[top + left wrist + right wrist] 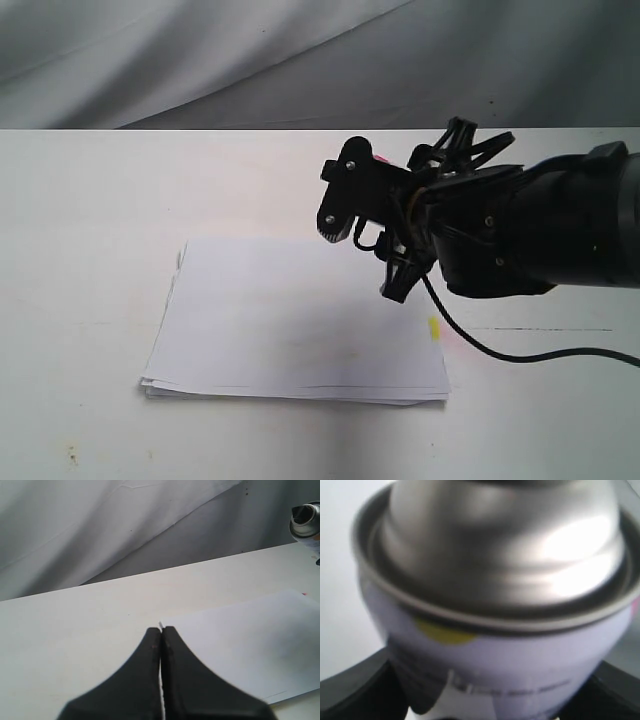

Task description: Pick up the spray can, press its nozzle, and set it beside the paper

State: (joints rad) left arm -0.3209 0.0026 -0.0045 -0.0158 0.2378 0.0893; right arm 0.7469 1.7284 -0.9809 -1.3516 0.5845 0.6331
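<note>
The spray can (pixel 495 645) fills the right wrist view: shiny silver dome above, pale label with a yellow spot below. The black fingers (pixel 355 690) of my right gripper (pixel 362 262) press on both its sides. In the left wrist view the can (pixel 306 524) shows far off with its black nozzle (pixel 301 514) on top. In the exterior view the can is hidden behind the right gripper, which hangs over the far right corner of the paper (pixel 300 320). My left gripper (pixel 161 629) is shut and empty, facing the paper (pixel 250 640), and is out of the exterior view.
A yellow tab (pixel 434 327) sticks out of the paper's right edge, and a pink tab (pixel 304 594) marks its far corner. A black cable (pixel 520 352) trails across the white table (pixel 90 250) from the right arm. Grey cloth (pixel 200 60) hangs behind the table.
</note>
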